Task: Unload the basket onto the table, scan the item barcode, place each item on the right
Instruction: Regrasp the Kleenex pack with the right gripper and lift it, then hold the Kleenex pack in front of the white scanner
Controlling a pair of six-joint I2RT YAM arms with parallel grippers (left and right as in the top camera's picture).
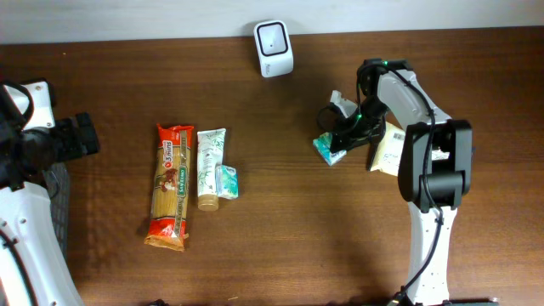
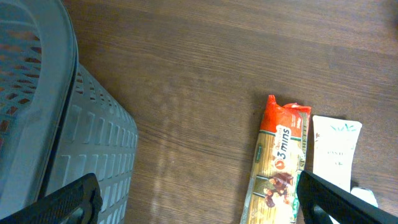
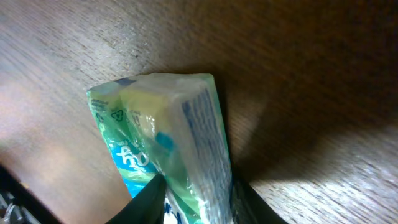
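"3 mins" legible on the orange spaghetti pack (image 2: 280,168), left of the table's middle, touching a white tube (image 2: 334,152) with print too faint to read. Only blurred blue lettering on the green packet (image 3: 168,130). Lying flat in the table's right half, clamped at one end between the fingers of the right gripper (image 3: 198,202). White scanner (image 1: 274,36) against the far edge, well apart from the packet. Left gripper (image 2: 199,208) spread wide near the left edge, over bare wood beside a grey basket (image 2: 93,143).
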